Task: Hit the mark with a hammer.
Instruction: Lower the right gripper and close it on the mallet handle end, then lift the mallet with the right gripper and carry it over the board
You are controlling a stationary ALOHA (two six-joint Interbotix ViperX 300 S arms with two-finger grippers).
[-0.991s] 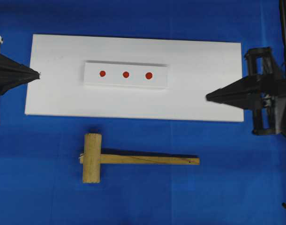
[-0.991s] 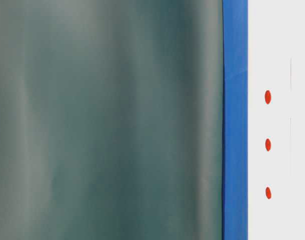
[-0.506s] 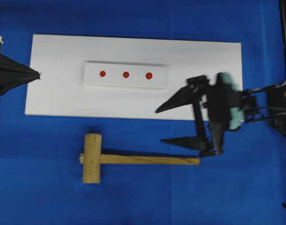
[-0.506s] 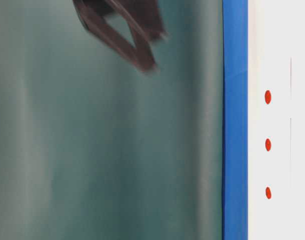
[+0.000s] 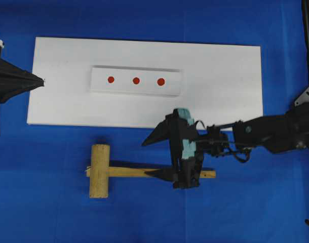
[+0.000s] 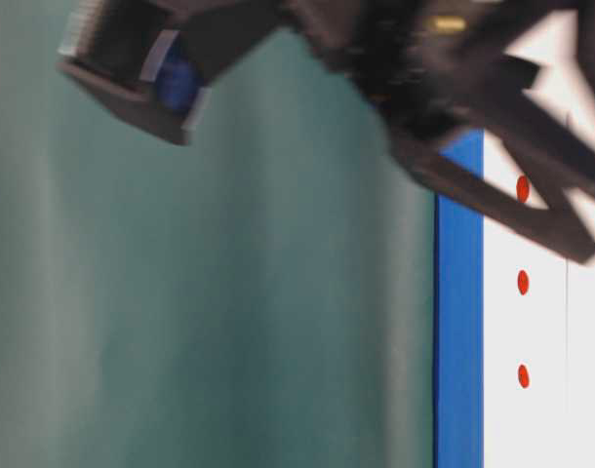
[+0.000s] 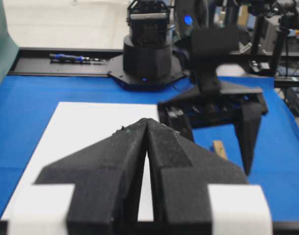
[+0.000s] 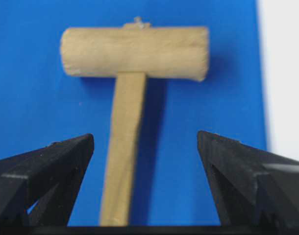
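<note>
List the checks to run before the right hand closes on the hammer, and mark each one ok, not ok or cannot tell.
1. Right hand open: ok.
2. Hammer handle between its fingers: ok in the wrist view, nearer one finger.
3. Fingers low enough to catch the handle: cannot tell.
4. Hammer lying flat on the blue cloth, off the white board: ok.
5. Three red marks uncovered: ok.
6. Left hand shut, parked at the board's far edge, out of the way: ok.
</note>
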